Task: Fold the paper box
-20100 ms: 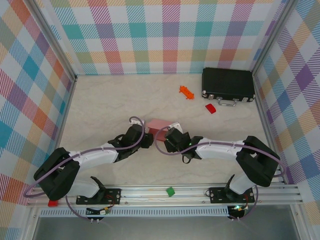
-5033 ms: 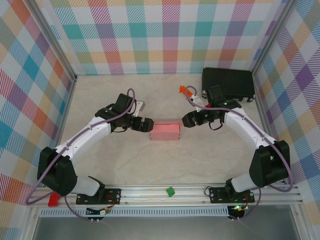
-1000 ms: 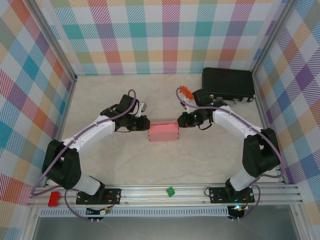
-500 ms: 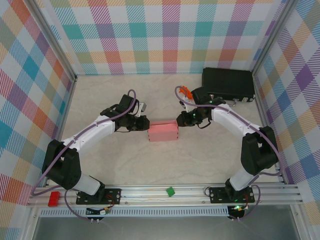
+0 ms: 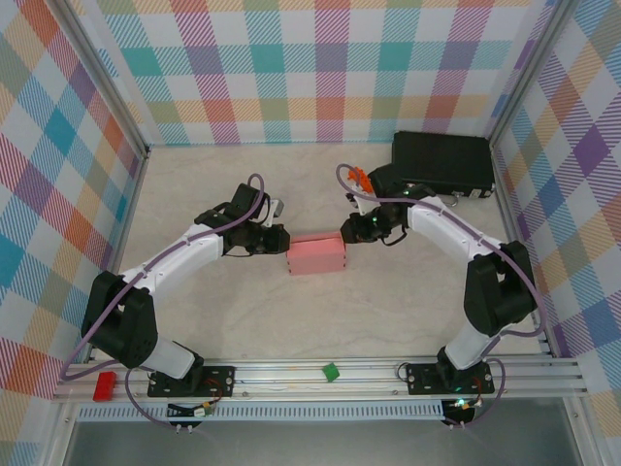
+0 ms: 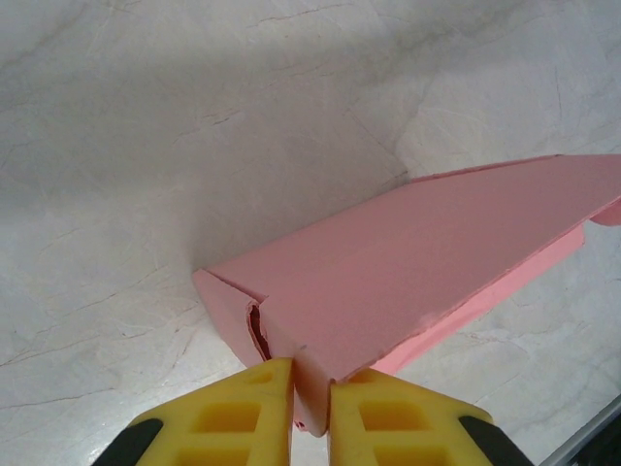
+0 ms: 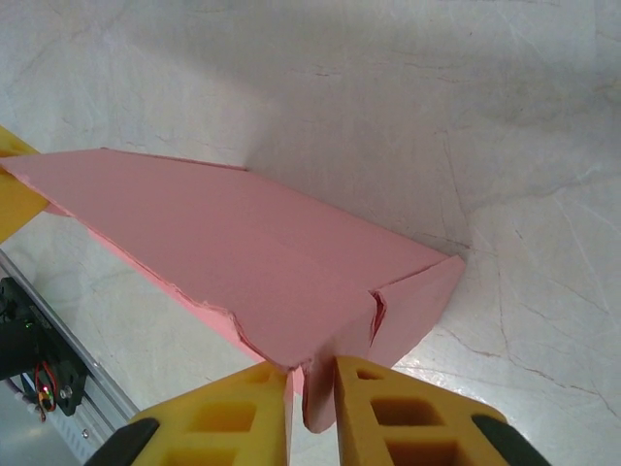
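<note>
Pale marbled bench (image 5: 243,330) under plaid walls (image 5: 320,68). Pinches one end of paper box (image 5: 317,254) in left tool (image 6: 310,379), box stretching ahead. Clamps opposite end in right tool (image 7: 312,377).

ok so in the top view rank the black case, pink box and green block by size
1. black case, largest even with the arm over part of it
2. pink box
3. green block, clearly smallest

Black case (image 5: 441,163) far right; orange piece (image 5: 361,179), perhaps a clip, beside it.
</note>
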Tool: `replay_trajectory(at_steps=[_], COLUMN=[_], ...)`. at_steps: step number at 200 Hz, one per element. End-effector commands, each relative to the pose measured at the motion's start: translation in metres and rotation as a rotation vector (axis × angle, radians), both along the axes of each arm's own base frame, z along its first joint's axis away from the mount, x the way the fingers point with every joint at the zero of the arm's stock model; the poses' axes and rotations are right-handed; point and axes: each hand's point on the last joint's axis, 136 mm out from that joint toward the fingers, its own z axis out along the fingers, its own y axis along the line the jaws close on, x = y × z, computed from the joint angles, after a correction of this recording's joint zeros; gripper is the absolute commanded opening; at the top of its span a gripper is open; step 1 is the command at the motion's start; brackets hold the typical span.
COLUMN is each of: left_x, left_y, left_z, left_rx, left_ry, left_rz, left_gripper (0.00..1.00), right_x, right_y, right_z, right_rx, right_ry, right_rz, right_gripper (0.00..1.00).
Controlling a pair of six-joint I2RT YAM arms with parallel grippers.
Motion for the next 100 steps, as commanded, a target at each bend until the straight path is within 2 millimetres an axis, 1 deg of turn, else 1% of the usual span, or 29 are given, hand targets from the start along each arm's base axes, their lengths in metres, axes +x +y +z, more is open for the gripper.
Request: replay_trajectory(at_steps=[1, 57, 85, 100], left_x=[-0.004, -0.004, -0.004, -0.004], left_y=[0.003, 0.004, 0.005, 0.005], left_z=[-0.005, -0.004, -0.004, -0.005], left_rx=[0.026, 0.03, 0.033, 0.034], left_ry=[0.019, 0.02, 0.019, 0.021], left_rz=[-0.009, -0.008, -0.007, -0.007], left_gripper=[0.16, 0.16, 0.16, 0.16], right_x=[-0.002, -0.008, -0.013, -0.013], right_y=[0.003, -0.002, -0.004, -0.004], right_z=[0.005, -0.002, -0.004, -0.004], right_rx=[-0.002, -0.029, -0.029, -0.029], right_ry=[0.002, 0.011, 0.014, 0.01], right_rz=[0.023, 0.02, 0.017, 0.016], right_gripper=[0.22, 0.24, 0.24, 0.22])
